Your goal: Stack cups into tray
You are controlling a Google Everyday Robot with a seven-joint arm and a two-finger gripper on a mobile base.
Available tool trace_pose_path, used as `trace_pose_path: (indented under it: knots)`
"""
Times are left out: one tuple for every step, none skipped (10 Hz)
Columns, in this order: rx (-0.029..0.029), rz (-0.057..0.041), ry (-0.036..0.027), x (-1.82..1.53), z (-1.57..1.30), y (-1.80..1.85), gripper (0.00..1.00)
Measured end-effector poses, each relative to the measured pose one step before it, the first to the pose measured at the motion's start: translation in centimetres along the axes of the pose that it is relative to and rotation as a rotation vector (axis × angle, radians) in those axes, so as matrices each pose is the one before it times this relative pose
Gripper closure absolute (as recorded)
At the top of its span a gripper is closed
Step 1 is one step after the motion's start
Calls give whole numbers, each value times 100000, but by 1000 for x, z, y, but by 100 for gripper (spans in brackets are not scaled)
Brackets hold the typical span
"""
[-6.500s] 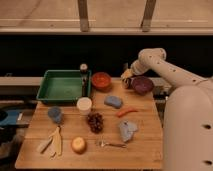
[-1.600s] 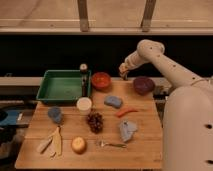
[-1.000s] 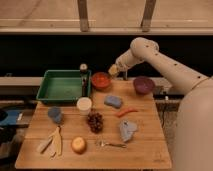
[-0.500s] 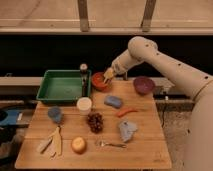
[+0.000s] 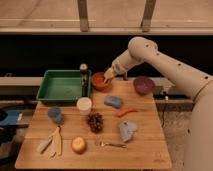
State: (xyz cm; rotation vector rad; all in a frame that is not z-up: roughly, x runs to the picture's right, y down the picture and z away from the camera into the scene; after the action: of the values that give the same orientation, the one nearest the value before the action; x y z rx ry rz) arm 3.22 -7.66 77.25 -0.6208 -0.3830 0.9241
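While cups (image 5: 84,105) (image 5: 54,114) stand outside the tray (image 5: 62,86), the gripper (image 5: 107,75) overhangs the orange bowl (image 5: 97,84).

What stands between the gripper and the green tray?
In the camera view, nothing stands between the gripper, above the orange-red bowl, and the tray.
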Motion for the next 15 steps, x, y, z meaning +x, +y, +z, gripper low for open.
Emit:
trace_pose_path:
  knots:
    - [-137,-96,-167,-58,2,10,100]
    - [-1301,-1234,241,41,98,150,100]
    - [-1524,-2048,50,-277,272,577,100]
    - [-2252,-2703,263,-629,711,1081,100]
    - [-2856,-2961,710,-1094,1174,1528,100]
    - [-2558,-2608,1025,-1117,1162,1574,100]
    - [-3603,-3512,1234,-1356,1484,2310,100]
    - [-3122,-2977,745,-1049,1187,1788,100]
    - [-3599,-3678,336,-1207,1189,1798,100]
    - [-3849,-3967,195,-1257,1283,1750,100]
    - [-3433,-3063,-15,-1033,938,1369,100]
    - [-1561,-1181,73,-363,406,539,100]
    - [238,273,-27,149,-145,-121,100]
    - [-15,3,6,7,8,5,100]
    - [-205,-248,48,-146,150,96,100]
